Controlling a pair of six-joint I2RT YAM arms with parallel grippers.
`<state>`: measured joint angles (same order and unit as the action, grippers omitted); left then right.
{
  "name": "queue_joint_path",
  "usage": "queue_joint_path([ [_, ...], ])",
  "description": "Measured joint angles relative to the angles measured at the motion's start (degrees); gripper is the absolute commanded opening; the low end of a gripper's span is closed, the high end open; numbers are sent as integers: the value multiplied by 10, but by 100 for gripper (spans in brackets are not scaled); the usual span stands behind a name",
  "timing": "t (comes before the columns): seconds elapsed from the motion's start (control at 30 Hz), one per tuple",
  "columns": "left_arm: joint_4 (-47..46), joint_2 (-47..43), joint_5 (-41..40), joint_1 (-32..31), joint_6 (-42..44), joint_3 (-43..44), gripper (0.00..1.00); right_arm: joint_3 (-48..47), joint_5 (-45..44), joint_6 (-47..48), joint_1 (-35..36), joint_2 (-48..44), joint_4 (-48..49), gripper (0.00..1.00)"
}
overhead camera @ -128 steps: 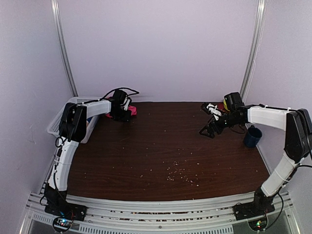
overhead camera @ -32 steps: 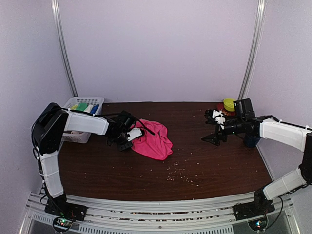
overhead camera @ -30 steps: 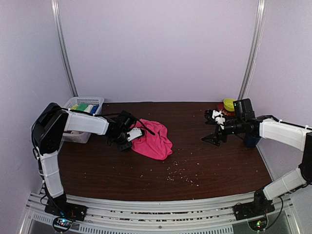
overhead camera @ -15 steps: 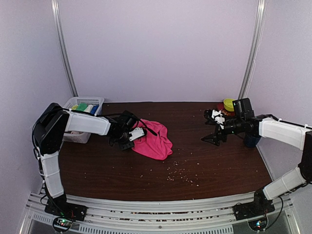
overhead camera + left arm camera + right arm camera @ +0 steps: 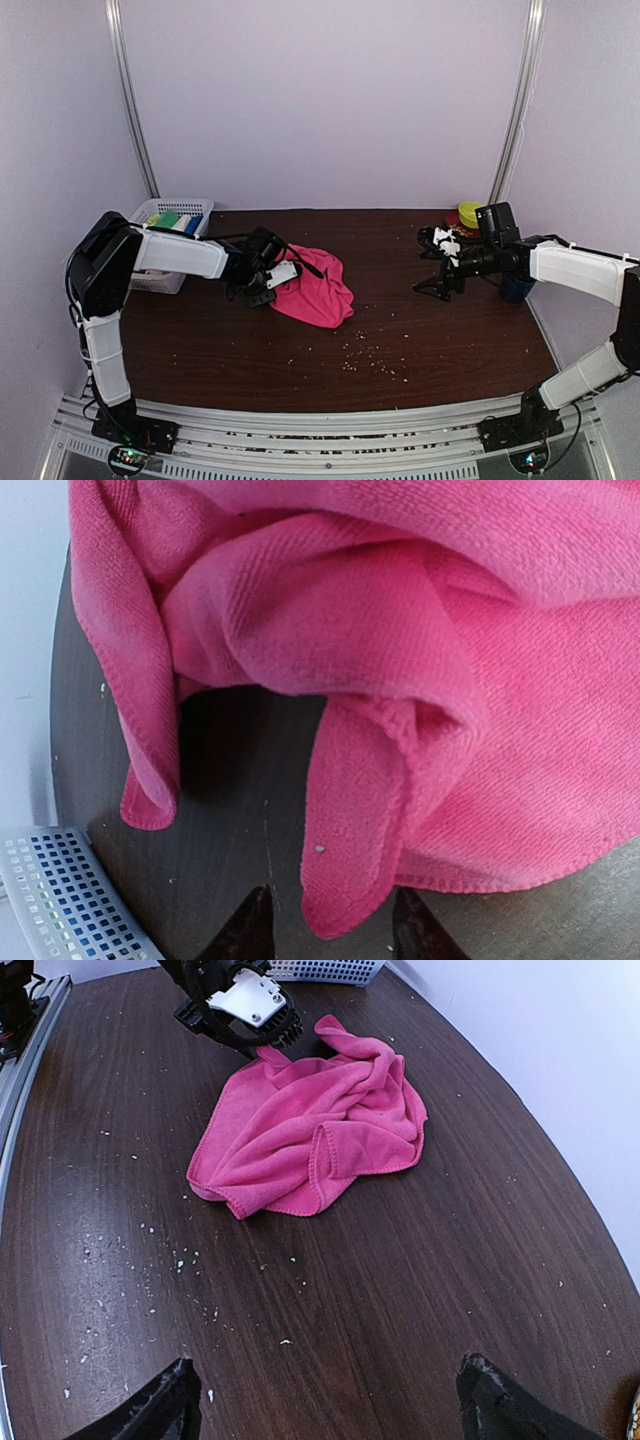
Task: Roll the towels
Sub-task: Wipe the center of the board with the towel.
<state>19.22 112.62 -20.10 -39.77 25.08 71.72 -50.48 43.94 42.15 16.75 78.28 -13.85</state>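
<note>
- One desk (image 5: 450,340).
- Two robot arms: left arm (image 5: 180,255), right arm (image 5: 575,272).
- One pink towel (image 5: 318,287), loose, just toward 10 o'clock from the middle.
- One white mesh basket (image 5: 185,203) at 10 o'clock; four towels countable inside, a yellow towel, a green towel, a white towel and a blue towel (image 5: 191,224).
- One dark blue cup (image 5: 515,290) at 3 o'clock.
- One yellow-lidded jar (image 5: 469,214) at 2 o'clock.
- Pale crumbs (image 5: 365,358) toward 6 o'clock: too many to count.

I see a dark wood-grain table (image 5: 330,335), dusted near its middle with pale specks (image 5: 365,360), possibly crumbs. Plain lilac walls (image 5: 330,100) close in the far, left and right sides, a metal upright (image 5: 133,100) standing in each far corner. A silver rail (image 5: 330,420) runs along the near edge.
</note>
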Motion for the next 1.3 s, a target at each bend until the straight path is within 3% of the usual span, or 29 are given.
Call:
queue_joint_path([
  [0.23,-1,1,-7,0,3,0,0,-3,2,0,0,0,-1,88],
  [0.47,11,7,-8,0,-17,6,0,-3,9,1,0,0,-1,88],
  [0.63,54,-6,-5,-1,-134,30,0,-4,11,1,1,1,-1,86],
  [0.83,26,-186,55,-2,-359,-151,0,-40,-26,-23,54,21,1,86],
  [0.93,-10,-281,96,-9,-463,-260,0,-102,-69,-46,118,71,-2,84],
  [1.03,-45,-328,125,-22,-543,-329,0,-223,-110,-71,181,167,-27,82],
  [1.3,-122,-404,136,-56,-691,-430,0,-598,-195,-121,261,438,-125,82],
])
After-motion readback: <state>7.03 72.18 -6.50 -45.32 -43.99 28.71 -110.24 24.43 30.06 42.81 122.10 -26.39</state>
